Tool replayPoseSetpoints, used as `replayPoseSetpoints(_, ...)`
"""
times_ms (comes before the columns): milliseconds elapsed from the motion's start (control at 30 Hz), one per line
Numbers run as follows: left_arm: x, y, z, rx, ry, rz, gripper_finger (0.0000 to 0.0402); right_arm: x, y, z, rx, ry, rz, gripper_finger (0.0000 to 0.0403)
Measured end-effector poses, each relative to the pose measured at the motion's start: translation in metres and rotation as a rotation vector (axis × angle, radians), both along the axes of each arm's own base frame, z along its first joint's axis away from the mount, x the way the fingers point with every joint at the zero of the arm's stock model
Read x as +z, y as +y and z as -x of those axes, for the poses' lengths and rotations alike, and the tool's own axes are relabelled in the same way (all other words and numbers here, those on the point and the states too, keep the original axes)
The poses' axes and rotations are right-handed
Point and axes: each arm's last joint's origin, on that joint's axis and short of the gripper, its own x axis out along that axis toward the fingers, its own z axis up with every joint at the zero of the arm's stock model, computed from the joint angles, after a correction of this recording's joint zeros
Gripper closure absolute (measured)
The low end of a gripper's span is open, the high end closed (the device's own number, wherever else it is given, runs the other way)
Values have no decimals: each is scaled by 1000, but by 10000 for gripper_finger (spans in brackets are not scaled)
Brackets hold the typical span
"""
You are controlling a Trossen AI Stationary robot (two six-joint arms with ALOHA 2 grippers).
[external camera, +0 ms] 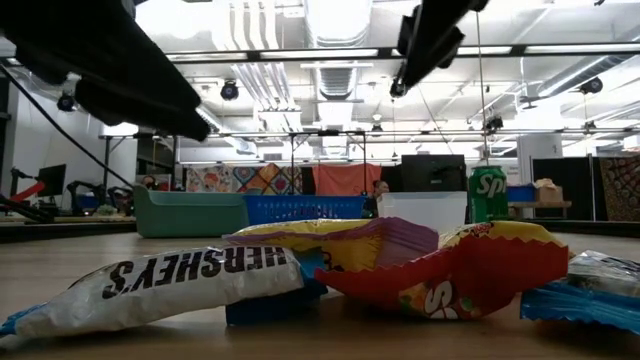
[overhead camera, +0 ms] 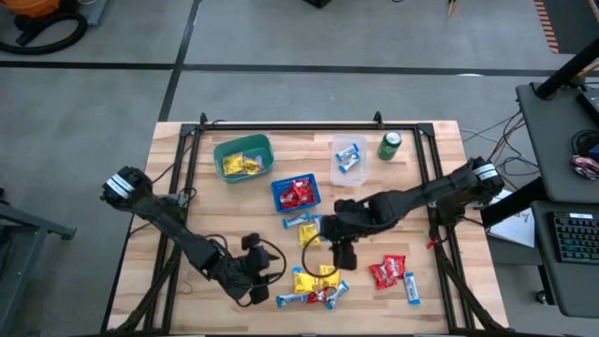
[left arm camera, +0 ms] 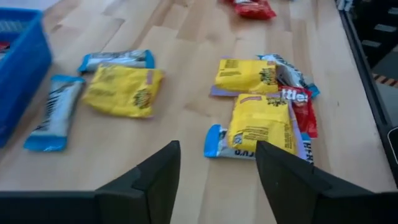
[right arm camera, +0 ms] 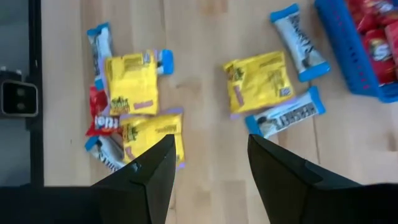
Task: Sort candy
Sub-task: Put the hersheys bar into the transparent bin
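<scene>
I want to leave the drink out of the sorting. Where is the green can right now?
In the high view the green can stands at the table's far edge, right of centre, just beside the clear bin and away from both grippers.

Two matte-black jointed arms, tubular links. Left arm: white-banded collar at the base joint, loose black cable looped near the wrist. Right arm: matching white-banded collar. Jaws: broad, dark, wedge-shaped fingers.

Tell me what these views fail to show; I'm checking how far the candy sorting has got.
- Clear bin, high view: contents too small to count.
- Green basket, low view: its wall hides what lies inside.
- Candy pile, high view: overlapping wrappers hide those beneath.
- Blue basket, left wrist view: cut off by the picture's edge.
</scene>
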Motion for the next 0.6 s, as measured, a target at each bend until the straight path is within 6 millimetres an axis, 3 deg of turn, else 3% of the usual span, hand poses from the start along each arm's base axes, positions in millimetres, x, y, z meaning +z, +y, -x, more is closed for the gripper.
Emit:
replayPoseSetpoints(167, -17, -10, -12, -49, -47, -30, 206, -11, 10, 9, 74, 30, 30, 211)
replayPoseSetpoints(333, -27, -15, -18, -81, -80, -57, 206, -35, 15, 11, 201, -19, 75, 211)
replayPoseSetpoints(600, -29, -16, -20, -64, -97, -24, 206, -70, 1, 5, 182, -161, 107, 211)
